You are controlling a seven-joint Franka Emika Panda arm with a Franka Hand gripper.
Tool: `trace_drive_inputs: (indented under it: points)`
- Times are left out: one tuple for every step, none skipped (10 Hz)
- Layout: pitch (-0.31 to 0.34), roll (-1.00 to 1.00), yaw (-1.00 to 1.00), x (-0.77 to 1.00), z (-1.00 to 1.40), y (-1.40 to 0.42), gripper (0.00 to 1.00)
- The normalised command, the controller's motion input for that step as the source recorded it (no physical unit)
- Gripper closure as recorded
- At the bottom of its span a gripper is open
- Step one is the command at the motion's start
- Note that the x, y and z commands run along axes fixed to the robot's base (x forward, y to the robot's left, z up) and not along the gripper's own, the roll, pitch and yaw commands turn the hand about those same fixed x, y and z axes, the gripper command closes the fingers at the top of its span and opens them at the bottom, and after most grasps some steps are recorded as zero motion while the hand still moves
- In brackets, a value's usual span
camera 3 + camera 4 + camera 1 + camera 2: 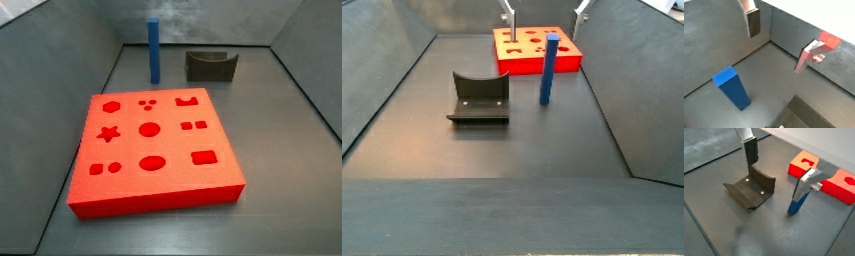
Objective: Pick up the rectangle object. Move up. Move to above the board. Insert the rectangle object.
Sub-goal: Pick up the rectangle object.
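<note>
My claw (777,170) hangs high above the floor with its jaws spread wide and nothing between them; in both wrist views I see the two fingers as flat silver plates with dark pads, one finger (752,20) pointing down at the upper edge, the opposite finger (809,56) angled in from the side with a small round screw head showing on it; in a side view only the two fingertips (508,17) poke in at the top edge, set well apart; the arm itself is out of view.
</note>
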Motion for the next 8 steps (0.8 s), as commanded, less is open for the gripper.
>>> trace_drive_inputs:
  points:
    - [-0.059, 0.12, 0.30, 0.00, -0.21, -0.47, 0.00]
    - [-0.104, 0.17, 0.30, -0.09, -0.49, -0.78, 0.00]
    - [-0.131, 0.12, 0.27, -0.17, -0.67, -0.67, 0.00]
    - [-0.153, 0.09, 0.27, -0.21, -0.67, -0.59, 0.00]
    - [-0.196, 0.07, 0.26, -0.29, -0.69, -0.41, 0.00]
    - [-0.246, 0.04, 0.27, -0.41, -0.72, -0.16, 0.00]
    - [-0.134, -0.04, 0.27, -0.23, -0.33, -0.06, 0.00]
    - [-0.044, -0.11, 0.05, -0.06, -0.17, 0.00, 0.00]
